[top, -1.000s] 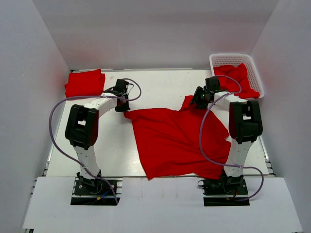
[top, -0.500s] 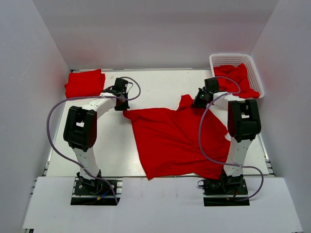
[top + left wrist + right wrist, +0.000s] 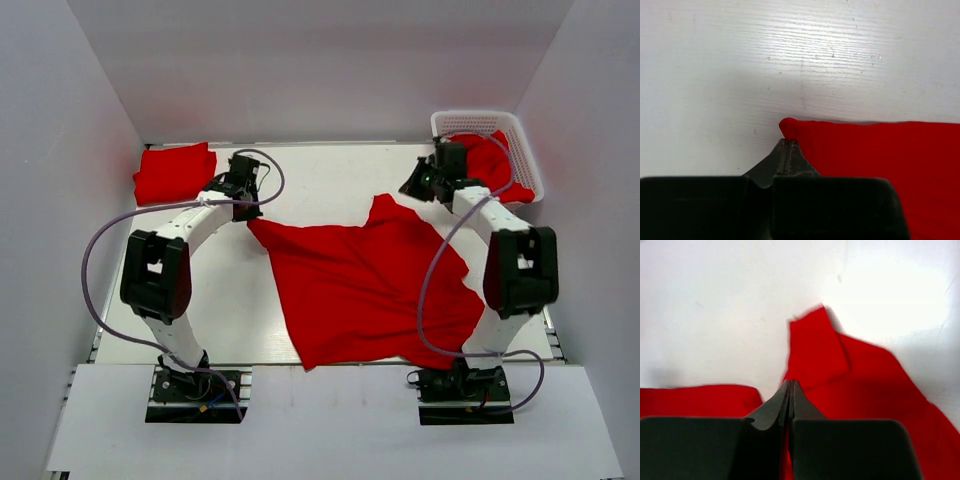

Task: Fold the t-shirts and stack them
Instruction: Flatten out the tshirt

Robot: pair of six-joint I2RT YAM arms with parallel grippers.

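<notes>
Three red t-shirts are counted. The left gripper [image 3: 785, 143] is clamped on a corner of the spread t-shirt [image 3: 370, 280], and a folded t-shirt [image 3: 175, 172] is seen to its left. The right gripper [image 3: 790, 386] is pressed shut on nothing above the spread t-shirt. A crumpled t-shirt [image 3: 497, 160] is seen in the one basket [image 3: 470, 121] beside it.

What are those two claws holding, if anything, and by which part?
Left gripper pinches the spread red fabric t-shirt by its corner; right gripper is shut, apparently on nothing.
</notes>
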